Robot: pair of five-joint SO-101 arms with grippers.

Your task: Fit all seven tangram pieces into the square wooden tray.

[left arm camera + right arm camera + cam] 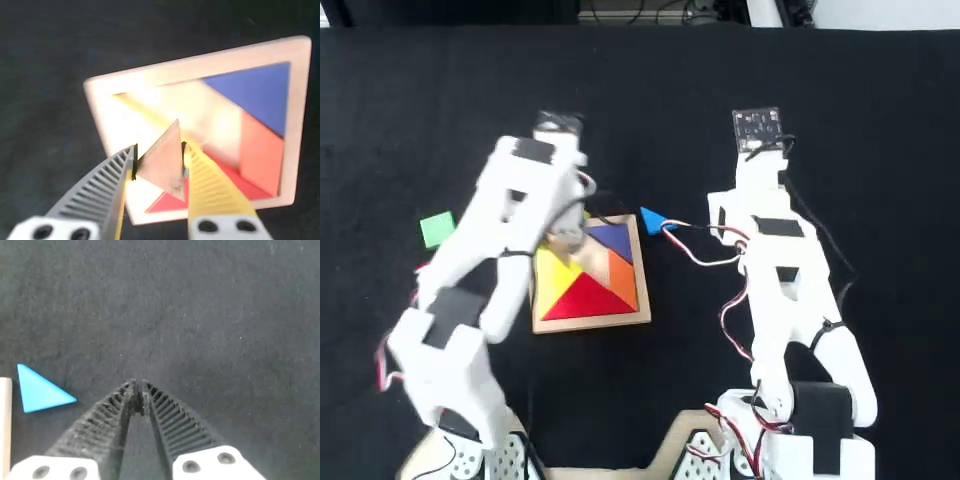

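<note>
The square wooden tray (592, 322) lies left of centre and holds a yellow triangle (552, 278), a red triangle (588, 298), an orange piece (622, 270) and a dark blue piece (610, 238). My left gripper (157, 157) hangs over the tray's (200, 62) bare patch, shut on a pale triangle (164, 162) held edge-on between the fingers. A light blue triangle (650, 219) lies just outside the tray's far right corner. A green square (437, 228) sits far left. My right gripper (136, 390) is shut on nothing above the cloth, near the light blue triangle (40, 390).
Black cloth covers the whole table. The left arm (490, 260) leans over the tray's left side and hides part of it. Red and white cables (705, 255) trail between the tray and the right arm (785, 280).
</note>
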